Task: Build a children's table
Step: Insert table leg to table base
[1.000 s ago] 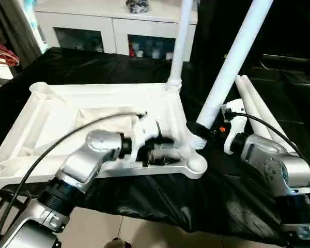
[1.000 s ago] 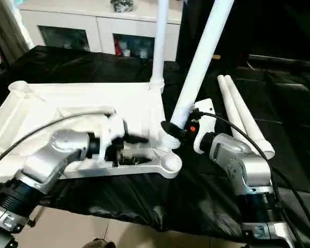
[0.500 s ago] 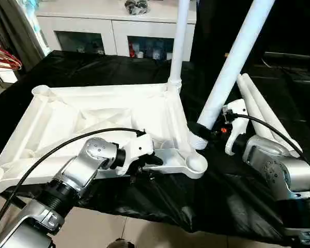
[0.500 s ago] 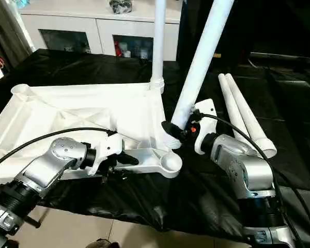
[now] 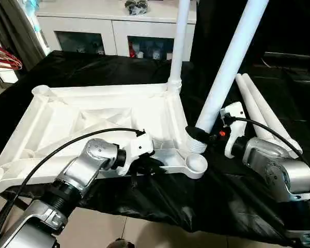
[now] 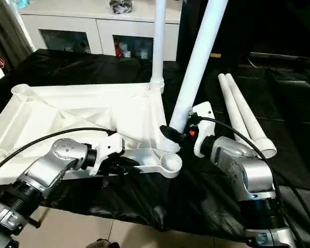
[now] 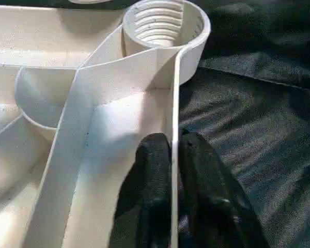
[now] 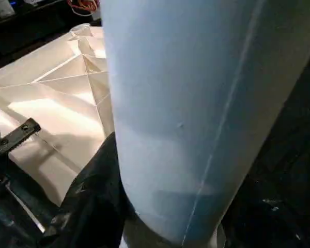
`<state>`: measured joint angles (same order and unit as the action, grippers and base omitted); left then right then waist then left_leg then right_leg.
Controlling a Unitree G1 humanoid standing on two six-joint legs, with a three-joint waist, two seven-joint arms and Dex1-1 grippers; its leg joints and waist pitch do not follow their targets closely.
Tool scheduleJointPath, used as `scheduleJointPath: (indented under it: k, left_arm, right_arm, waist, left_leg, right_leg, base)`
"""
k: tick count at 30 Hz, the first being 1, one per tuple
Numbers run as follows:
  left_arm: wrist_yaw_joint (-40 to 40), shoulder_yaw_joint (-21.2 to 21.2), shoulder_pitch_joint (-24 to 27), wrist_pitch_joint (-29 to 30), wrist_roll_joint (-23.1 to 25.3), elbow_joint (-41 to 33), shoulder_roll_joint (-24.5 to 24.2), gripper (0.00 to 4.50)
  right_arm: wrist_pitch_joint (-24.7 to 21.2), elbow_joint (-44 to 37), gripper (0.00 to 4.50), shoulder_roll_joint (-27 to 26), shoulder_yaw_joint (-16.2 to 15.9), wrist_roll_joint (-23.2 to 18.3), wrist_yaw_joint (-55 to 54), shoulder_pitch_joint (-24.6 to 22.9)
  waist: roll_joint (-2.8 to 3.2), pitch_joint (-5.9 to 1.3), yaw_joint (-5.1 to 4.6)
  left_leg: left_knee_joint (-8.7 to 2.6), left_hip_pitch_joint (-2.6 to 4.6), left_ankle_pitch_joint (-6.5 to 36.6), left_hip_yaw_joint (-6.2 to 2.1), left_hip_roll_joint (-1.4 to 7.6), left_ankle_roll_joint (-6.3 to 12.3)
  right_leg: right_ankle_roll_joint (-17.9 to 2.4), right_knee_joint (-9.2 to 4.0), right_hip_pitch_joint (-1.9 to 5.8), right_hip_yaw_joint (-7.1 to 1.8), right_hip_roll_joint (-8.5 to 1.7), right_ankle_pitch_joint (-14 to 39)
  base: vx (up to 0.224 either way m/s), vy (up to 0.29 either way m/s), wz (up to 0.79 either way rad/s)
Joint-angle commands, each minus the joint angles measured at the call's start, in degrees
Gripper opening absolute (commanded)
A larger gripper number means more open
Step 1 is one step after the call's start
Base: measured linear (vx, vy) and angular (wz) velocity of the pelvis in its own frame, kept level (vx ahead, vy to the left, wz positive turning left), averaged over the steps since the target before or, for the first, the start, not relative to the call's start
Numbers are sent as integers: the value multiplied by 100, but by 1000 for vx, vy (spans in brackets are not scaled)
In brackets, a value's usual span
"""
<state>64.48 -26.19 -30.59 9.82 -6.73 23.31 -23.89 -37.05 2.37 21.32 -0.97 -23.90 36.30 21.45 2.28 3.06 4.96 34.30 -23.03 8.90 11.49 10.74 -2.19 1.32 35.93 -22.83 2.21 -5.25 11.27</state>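
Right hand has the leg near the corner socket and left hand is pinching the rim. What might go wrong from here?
1. The leg in the right hand leans and its threaded end sits beside the near corner socket, not in it; pushing now may cross-thread or slip off.
2. The left hand grips only the thin rim of the tabletop, so twisting the leg might shift the top.

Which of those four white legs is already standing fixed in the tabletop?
The upright leg at the far corner socket; another is held tilted by the right tool, two lie flat.
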Motion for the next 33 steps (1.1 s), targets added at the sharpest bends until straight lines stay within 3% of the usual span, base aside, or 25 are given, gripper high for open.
scheduleJointPath:
  k: [1,3,7,9,10,12,13,14,15,20,27,33]
  left_arm:
    - [2,-11,-18,7,140,109,-6,30]
    - [-38,-12,-25,34,188,129,-7,2]
    - [-367,91,-70,327,290,246,94,0]
    - [-835,326,-117,618,217,303,321,0]
    - [-937,365,-127,685,214,297,377,0]
    - [-1044,380,-133,732,241,279,428,0]
    - [-1128,377,-132,808,284,244,477,0]
    - [-1158,378,-130,841,302,230,498,0]
    - [-1214,370,-123,892,326,182,549,0]
    - [-1156,314,-45,946,297,-53,694,0]
    - [-1099,320,-19,682,312,-130,713,0]
    - [-1056,367,32,713,296,-219,719,0]
  right_arm:
    - [-25,-192,193,57,-48,50,29,-18]
    - [-33,-204,193,70,-59,54,42,-15]
    - [-35,-259,193,199,-183,140,166,-28]
    - [40,-242,193,290,-291,250,223,-41]
    - [54,-209,193,282,-285,257,210,-30]
    - [89,-161,193,280,-292,287,197,-10]
    - [133,-106,193,284,-308,333,181,18]
    - [148,-82,193,284,-316,351,175,32]
    - [168,-28,193,271,-322,362,171,72]
    - [412,470,193,174,-352,523,148,349]
    - [576,891,193,66,-334,581,198,502]
    - [676,1300,193,-27,-328,568,308,525]
  waist:
    - [-38,-410,-22]
    - [-39,-402,-22]
    - [-49,-400,-37]
    - [-67,-393,-32]
    - [-108,-397,-32]
    - [-106,-396,-42]
    - [-139,-394,-68]
    - [-120,-395,-76]
    - [-146,-393,-94]
    - [-122,-404,-131]
    - [-130,-423,-114]
    - [-131,-407,-122]
  left_leg:
    - [-418,208,1565,-115,203,-234]
    - [-421,208,1612,-117,202,-237]
    - [-428,205,1632,-123,206,-258]
    - [-418,207,1618,-113,206,-248]
    - [-404,193,1544,-109,197,-194]
    - [-401,159,1465,-122,187,-147]
    - [-402,145,1439,-122,179,-116]
    - [-390,163,1442,-119,183,-100]
    - [-388,157,1429,-114,181,-85]
    - [-378,161,1391,-116,185,-22]
    - [-358,144,1139,-103,185,110]
    - [-370,158,1271,-102,191,80]
  right_leg:
    - [-1180,-463,174,-185,-258,1192]
    - [-1168,-473,173,-186,-264,1284]
    - [-1129,-472,178,-183,-260,1358]
    - [-1147,-477,182,-191,-262,1338]
    - [-1143,-483,190,-194,-272,1351]
    - [-1107,-488,215,-183,-283,1443]
    - [-1069,-503,217,-175,-274,1511]
    - [-1069,-511,196,-178,-276,1551]
    - [-1066,-516,198,-177,-269,1557]
    - [-1145,-511,183,-167,-262,1518]
    - [-1277,-467,210,-167,-260,1015]
    - [-1248,-486,203,-167,-258,1233]
  base:
    - [0,0,0]
    - [0,0,0]
    - [0,0,0]
    - [0,0,0]
    - [0,0,0]
    - [0,0,0]
    - [0,0,0]
    - [0,0,0]
    - [0,0,0]
    - [0,0,0]
    - [0,0,0]
    - [0,0,0]
